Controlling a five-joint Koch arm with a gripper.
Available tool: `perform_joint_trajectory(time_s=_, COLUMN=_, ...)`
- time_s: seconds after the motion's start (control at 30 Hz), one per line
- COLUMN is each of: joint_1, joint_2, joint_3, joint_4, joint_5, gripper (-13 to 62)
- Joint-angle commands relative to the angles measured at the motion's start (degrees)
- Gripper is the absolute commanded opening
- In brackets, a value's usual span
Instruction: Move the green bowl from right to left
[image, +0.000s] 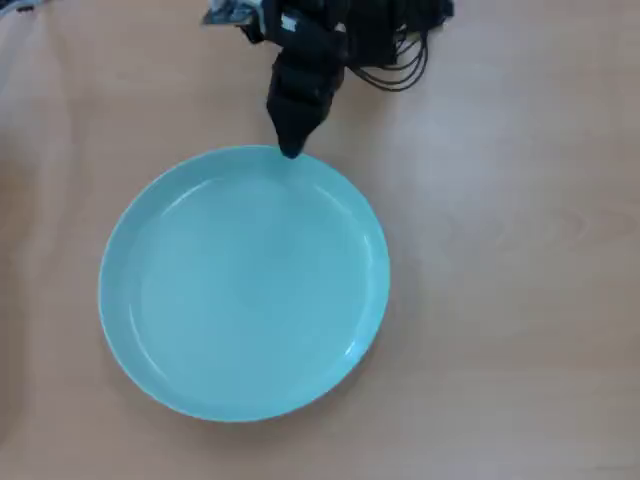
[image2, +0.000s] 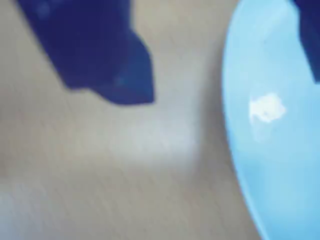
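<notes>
The pale wooden table carries the green bowl.

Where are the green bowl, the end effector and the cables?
green bowl (image: 245, 290): overhead view, centre of its flat bottom.
end effector (image: 291, 150): overhead view, tip at the bowl's far rim.
cables (image: 400, 60): overhead view, black loops behind the arm.

Overhead view: even, bright, diffuse light; soft focus throughout. Green bowl shows faint glossy streaks along inner rim, thin soft shadow on wooden table at its lower right edge. Gripper reads near-black, little detail (jaws merge into one dark tip).

Wrist view: heavily blurred, bluish cast. Small white glare patch on bowl, between two dark out-of-focus jaws.
</notes>
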Motion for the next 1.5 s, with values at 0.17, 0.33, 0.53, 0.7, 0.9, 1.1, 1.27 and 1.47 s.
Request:
perform_joint_trajectory(time_s=0.17, joint_1=2.99, joint_2=-1.41, joint_3=-0.88, joint_4=-5.1, joint_5=-3.16, gripper=34.1)
perform_joint_trajectory(time_s=0.33, joint_1=4.22, joint_2=-4.39, joint_3=0.35, joint_4=-8.17, joint_5=-5.89, gripper=34.2)
perform_joint_trajectory(time_s=0.53, joint_1=4.31, joint_2=-7.03, joint_3=2.37, joint_4=-11.87, joint_5=-9.05, gripper=34.2)
perform_joint_trajectory(time_s=0.7, joint_1=4.31, joint_2=-7.12, joint_3=4.39, joint_4=-13.97, joint_5=-13.54, gripper=34.1)
perform_joint_trajectory(time_s=0.9, joint_1=4.22, joint_2=-9.93, joint_3=4.83, joint_4=-16.17, joint_5=-14.94, gripper=34.1)
perform_joint_trajectory(time_s=1.1, joint_1=4.31, joint_2=-13.01, joint_3=4.13, joint_4=-17.23, joint_5=-16.52, gripper=34.1)
perform_joint_trajectory(time_s=1.27, joint_1=4.39, joint_2=-13.62, joint_3=3.96, joint_4=-18.63, joint_5=-16.52, gripper=34.0)
perform_joint_trajectory(time_s=1.47, joint_1=4.31, joint_2=-16.0, joint_3=2.29, joint_4=-18.81, joint_5=-16.35, gripper=32.3)
